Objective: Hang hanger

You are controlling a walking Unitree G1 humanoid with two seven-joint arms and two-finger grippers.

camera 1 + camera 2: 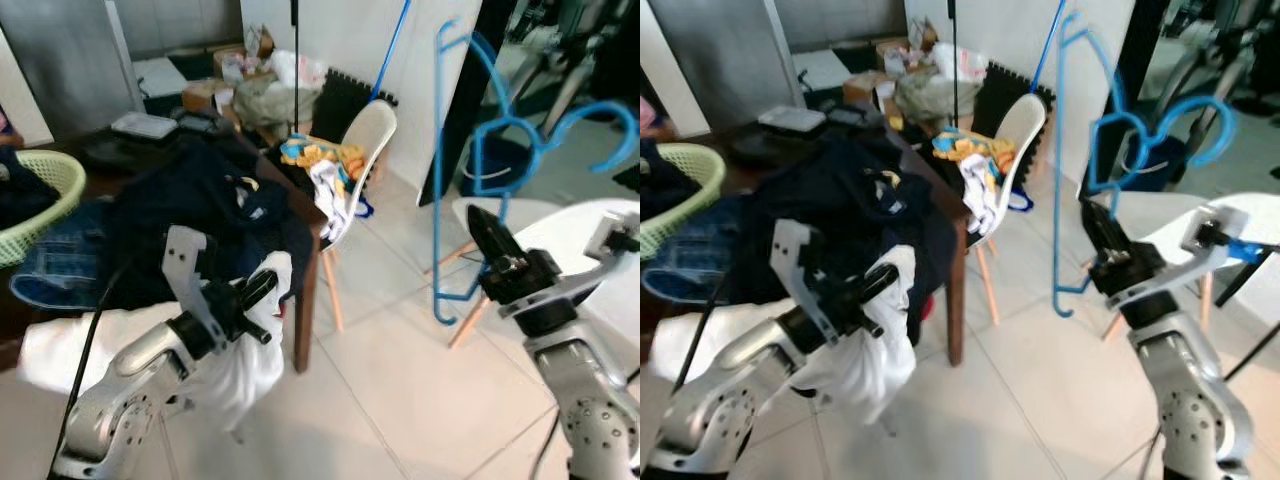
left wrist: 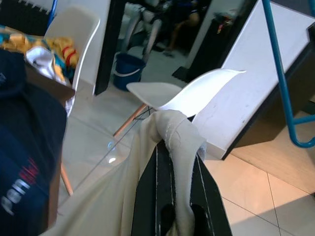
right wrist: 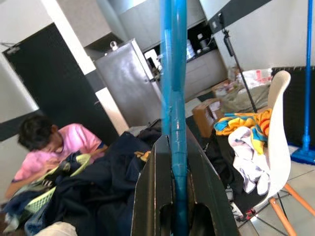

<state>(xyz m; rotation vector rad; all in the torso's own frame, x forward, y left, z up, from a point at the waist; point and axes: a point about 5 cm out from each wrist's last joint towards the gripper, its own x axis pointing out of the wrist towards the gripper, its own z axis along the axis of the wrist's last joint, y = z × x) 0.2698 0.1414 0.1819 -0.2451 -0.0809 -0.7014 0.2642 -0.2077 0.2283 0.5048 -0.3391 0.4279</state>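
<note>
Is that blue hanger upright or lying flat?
Upright: the hanger stands tall in the air, one sloping shoulder clamped in the right pincer, hook end pointing sideways.

A dark wooden table (image 1: pixel 306 262) is sitting buried under a heap of dark navy clothes (image 1: pixel 210 215), with a pale green plastic laundry basket (image 1: pixel 50 190) at its far end. A white plastic chair with wooden legs (image 1: pixel 368 135) is standing just beside it, carrying colourful crumpled laundry (image 1: pixel 322 163), and a person in a pink shirt (image 3: pixel 54 147) is leaning over the basket.

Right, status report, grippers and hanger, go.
Right gripper shut on blue hanger, held upright. Left gripper shut on white garment beside the table. White chair with clothes stands ahead, between them.
</note>
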